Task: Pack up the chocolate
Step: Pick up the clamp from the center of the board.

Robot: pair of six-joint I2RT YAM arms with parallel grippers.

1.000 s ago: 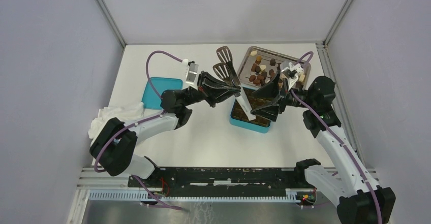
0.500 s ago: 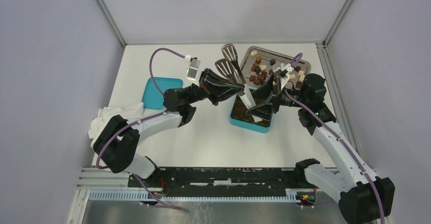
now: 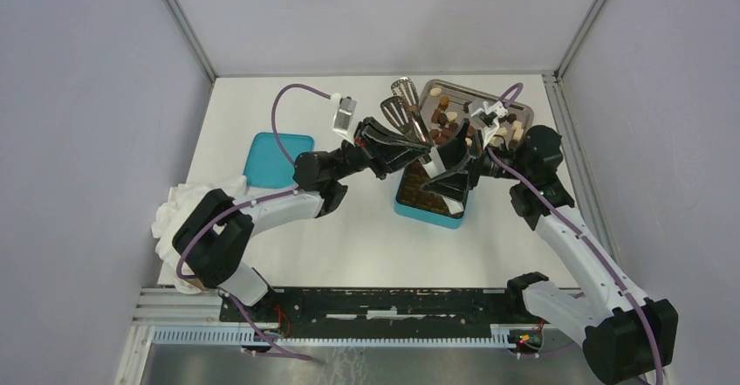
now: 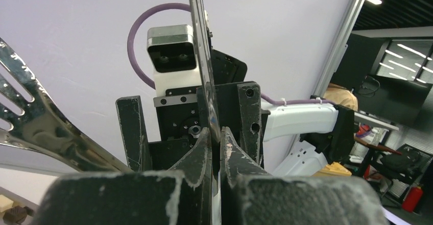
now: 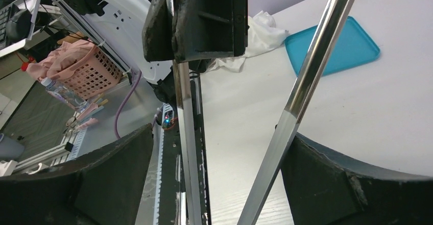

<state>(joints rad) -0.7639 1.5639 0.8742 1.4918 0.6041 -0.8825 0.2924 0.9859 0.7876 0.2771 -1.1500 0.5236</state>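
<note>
Two grippers meet over the teal box (image 3: 410, 211). The left gripper (image 4: 214, 138) has its jaws clamped on one blade of the tweezers (image 3: 403, 108). The right gripper (image 5: 220, 135) has its jaws wide apart, straddling both blades. The chocolate (image 3: 449, 123) lies loose in the metal tray (image 3: 462, 83) at the far side of the worktop (image 3: 366, 228), just beyond the box. The tweezers run far-to-near, with their slotted tips beside the tray. The right arm is nearer the tray.

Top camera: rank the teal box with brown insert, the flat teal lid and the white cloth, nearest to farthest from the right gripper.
1. The teal box with brown insert, centre, right by the right gripper.
2. The flat teal lid, left of centre.
3. The white cloth, far left edge.
</note>
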